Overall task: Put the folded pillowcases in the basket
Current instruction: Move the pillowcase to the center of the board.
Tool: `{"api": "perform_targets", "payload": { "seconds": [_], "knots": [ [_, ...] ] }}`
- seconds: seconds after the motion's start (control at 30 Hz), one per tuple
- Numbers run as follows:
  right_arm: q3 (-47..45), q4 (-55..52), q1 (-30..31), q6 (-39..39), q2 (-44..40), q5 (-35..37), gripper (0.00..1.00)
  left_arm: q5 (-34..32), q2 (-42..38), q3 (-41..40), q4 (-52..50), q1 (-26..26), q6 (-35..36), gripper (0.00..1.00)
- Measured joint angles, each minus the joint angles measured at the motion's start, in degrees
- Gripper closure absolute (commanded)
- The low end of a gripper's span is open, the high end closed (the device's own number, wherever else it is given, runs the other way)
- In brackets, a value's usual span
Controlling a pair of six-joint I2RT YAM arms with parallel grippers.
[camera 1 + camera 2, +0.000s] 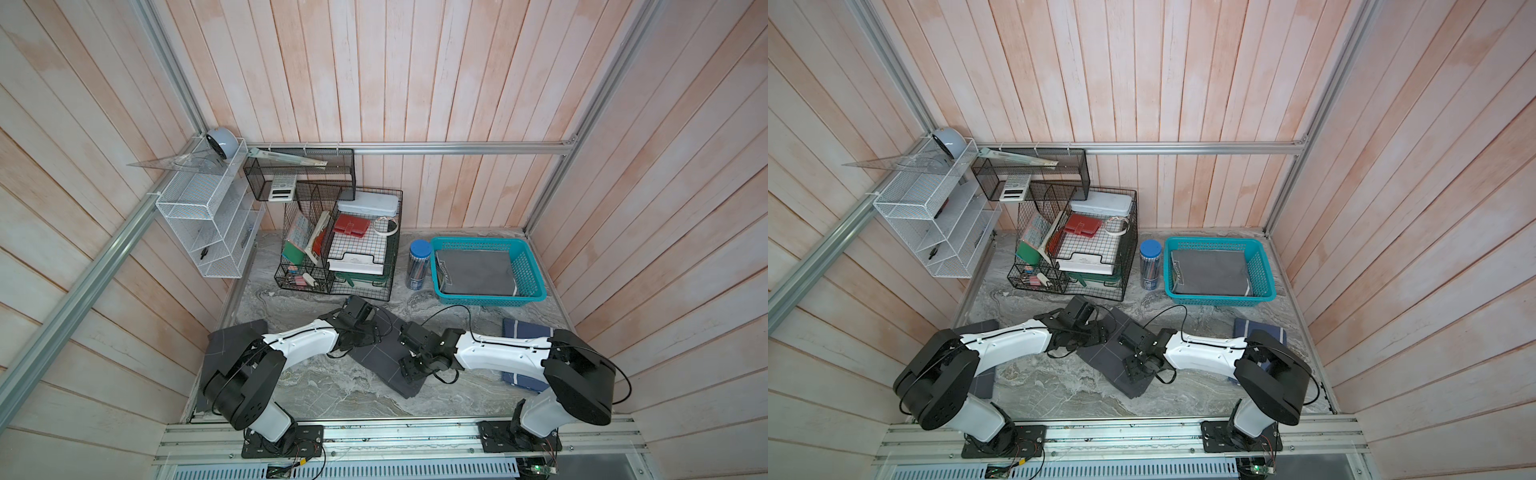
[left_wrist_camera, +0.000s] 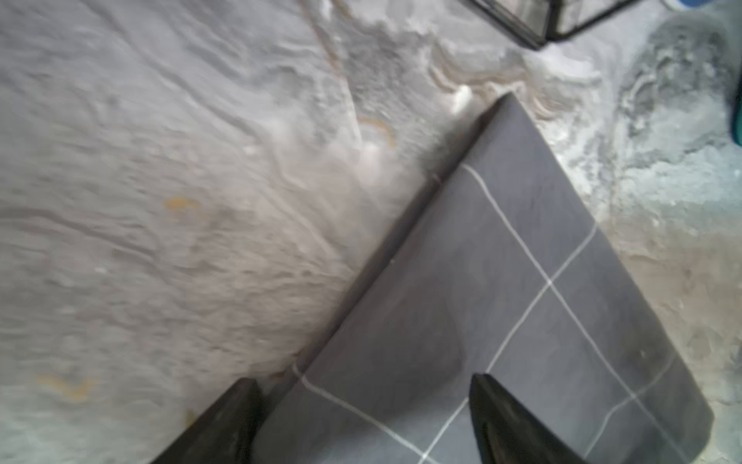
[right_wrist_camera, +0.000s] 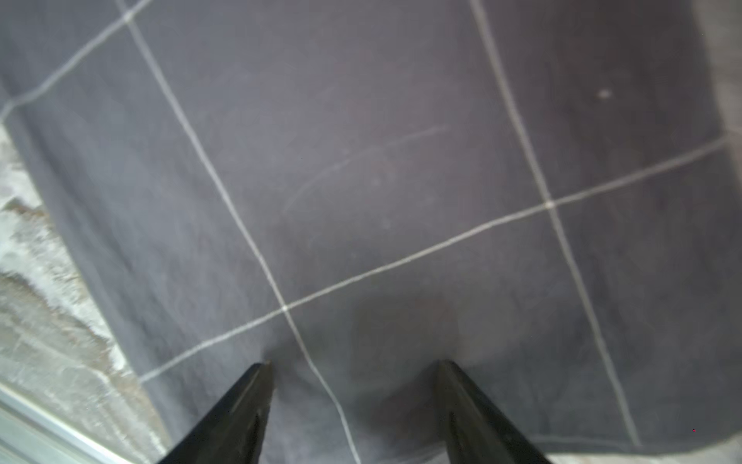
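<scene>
Two claws are positioned at one dark grey folded pillowcase with thin white grid lines (image 1: 384,368) (image 1: 1104,365), which lies flat and skewed at the centre of the grey marble-patterned table (image 1: 311,386).

1. Left claw (image 2: 363,379): released. The jaws stand apart and straddle one edge of the pillowcase. One finger (image 2: 241,401) is over bare table just beside the edge, and the other is over the cloth. The view is too blurred to confirm contact.
2. Right claw (image 3: 354,362): released. The jaws stand apart with both tips down at the cloth surface, well inside its edges. No fold is clamped between them.
3. Shallow rectangular teal plastic basket with lattice sides (image 1: 490,296) (image 1: 1221,297): located at 2 o'clock from the pillowcase, well apart from it, against the far right corner. A plain grey folded cloth (image 1: 478,270) already lies in it.
4. Clear cylindrical pencil tub with a blue lid (image 1: 419,266): upright, just beside the basket at its 9 o'clock.
5. Black wire desk organiser (image 1: 340,249): at 12 o'clock from the pillowcase.
6. Navy folded cloth with white stripes (image 1: 523,336): at 3 o'clock, partly under the right arm.
</scene>
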Motion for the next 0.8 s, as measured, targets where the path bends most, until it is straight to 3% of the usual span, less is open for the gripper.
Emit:
{"api": "perform_targets", "payload": {
  "seconds": [0.13,0.37,0.6,0.8],
  "knots": [
    [-2.64,-1.01,-6.34,-1.53,-3.26,0.26,0.28,0.13,-0.13,-0.87,1.84,-5.01,-1.7,0.25],
    [-3.28,-3.23,-11.72,-3.17,-9.92,3.19,0.28,-1.14,-5.22,-5.4,4.2,-12.41,-6.49,0.22],
    [-9.31,-2.78,-13.9,1.2,-20.85,9.38,0.28,-3.58,-8.22,-5.7,4.98,-4.33,-7.74,0.16],
    [-16.39,0.44,-14.25,6.05,-24.41,10.12,0.29,-3.23,-0.76,-0.28,4.28,-3.13,-5.51,0.17]
  ]
}}
